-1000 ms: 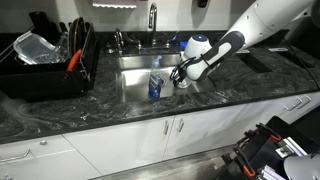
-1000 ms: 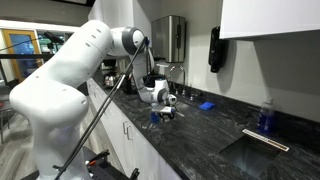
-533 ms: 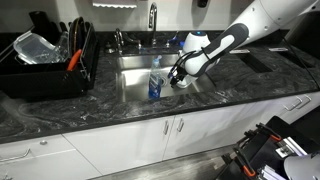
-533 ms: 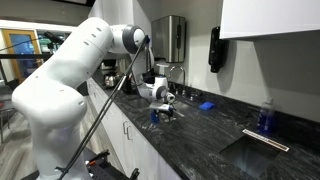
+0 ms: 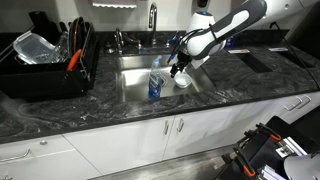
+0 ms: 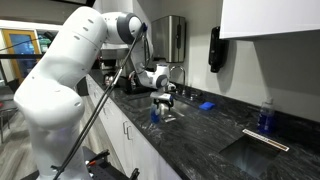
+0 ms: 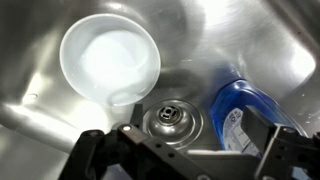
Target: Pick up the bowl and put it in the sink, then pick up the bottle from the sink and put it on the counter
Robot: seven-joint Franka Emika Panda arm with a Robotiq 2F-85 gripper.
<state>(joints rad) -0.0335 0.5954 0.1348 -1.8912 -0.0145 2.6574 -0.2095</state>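
The white bowl (image 7: 110, 60) sits upright on the floor of the steel sink (image 7: 232, 30), beside the drain. The clear bottle with blue liquid and a white label (image 7: 240, 108) is also in the sink, on the other side of the drain. My gripper (image 7: 185, 160) is open and empty above the drain, between bowl and bottle, touching neither. In an exterior view the gripper (image 5: 178, 68) hangs just above the bowl (image 5: 183, 82), with the bottle (image 5: 155, 86) upright in the sink (image 5: 133, 75). The black marbled counter (image 5: 100, 112) surrounds the basin. The gripper also shows in an exterior view (image 6: 163, 103).
A chrome faucet (image 5: 153, 17) stands behind the sink. A black dish rack (image 5: 45, 65) with a clear plastic container (image 5: 35, 47) sits on the counter to one side. A small flat blue object (image 6: 205, 104) lies on the counter (image 6: 200, 130).
My gripper has risen from the sink floor and away from the bowl. The bowl stays in the sink. The bottle has not moved.
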